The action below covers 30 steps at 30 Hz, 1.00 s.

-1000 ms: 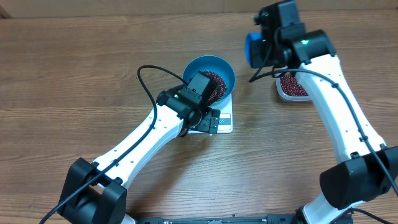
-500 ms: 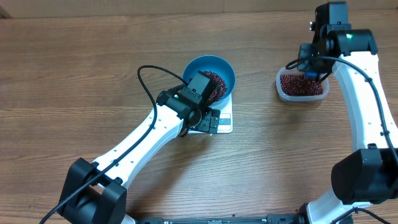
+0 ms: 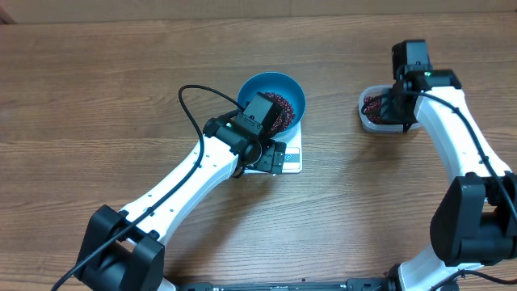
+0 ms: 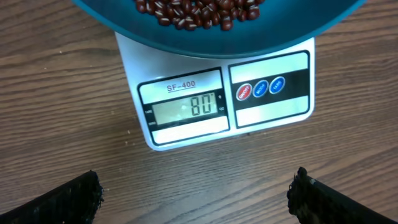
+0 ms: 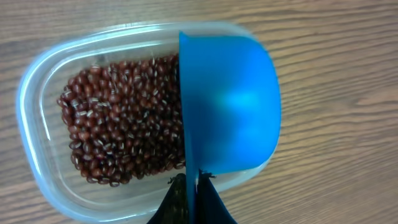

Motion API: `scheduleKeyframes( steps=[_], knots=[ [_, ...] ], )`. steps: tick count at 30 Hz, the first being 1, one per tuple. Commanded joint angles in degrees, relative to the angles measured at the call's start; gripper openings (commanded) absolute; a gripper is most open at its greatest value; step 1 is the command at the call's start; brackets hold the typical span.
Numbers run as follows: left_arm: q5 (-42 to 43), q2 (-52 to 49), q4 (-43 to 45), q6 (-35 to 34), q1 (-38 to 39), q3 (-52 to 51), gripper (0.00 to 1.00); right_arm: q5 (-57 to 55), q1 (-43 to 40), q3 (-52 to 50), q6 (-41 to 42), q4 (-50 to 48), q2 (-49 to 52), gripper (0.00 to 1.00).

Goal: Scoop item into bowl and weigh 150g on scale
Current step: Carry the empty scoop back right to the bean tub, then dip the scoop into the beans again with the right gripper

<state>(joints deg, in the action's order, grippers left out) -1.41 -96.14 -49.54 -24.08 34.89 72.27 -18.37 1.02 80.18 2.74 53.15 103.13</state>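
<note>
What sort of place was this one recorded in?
Probably a robot lab bench, not a kitchen: a left arm and right arm at a plain wood table, with a scale, a bowl of beans and a clear tub of more.

2 slim arms in glossy white shells, the left arm (image 3: 182,182) and the right arm (image 3: 452,144), with chunky black joint housings at shoulder and wrist. A thin black cable (image 3: 181,97) loops off the left arm; 1 small green light (image 3: 229,124) glows at its wrist. The left gripper (image 4: 196,199) has matte black fingers (image 4: 71,202) with rough edges.
</note>
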Motion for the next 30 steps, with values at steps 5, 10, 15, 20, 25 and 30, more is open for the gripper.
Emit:
scheduleKeyframes(
  steps=[5,10,15,20,25,30],
  knots=[
    [0.39,-0.35,0.11,-0.81,0.39,0.57,1.0,13.9,-0.02,-4.09,-0.17,-3.45,-0.24,0.04],
    [0.42,-0.35,0.11,-0.81,0.39,0.57,0.99,20.48,-0.02,-4.09,0.24,-2.62,-0.24,0.04],
    [0.39,-0.35,0.11,-0.81,0.33,0.57,1.0,23.5,-0.85,-3.93,0.22,-1.29,-0.24,0.04],
    [0.39,-0.35,0.11,-0.81,0.39,0.57,1.0,33.92,-6.23,-3.56,0.2,-0.61,-0.26,0.04],
    [0.39,-0.35,0.11,-0.81,0.39,0.59,1.0,53.94,-15.32,-3.56,-0.26,-0.55,-0.24,0.04],
    [0.39,-0.35,0.11,-0.81,0.39,0.57,1.0,60.67,-21.46,-3.58,-1.33,0.2,-0.24,0.04]
  ],
)
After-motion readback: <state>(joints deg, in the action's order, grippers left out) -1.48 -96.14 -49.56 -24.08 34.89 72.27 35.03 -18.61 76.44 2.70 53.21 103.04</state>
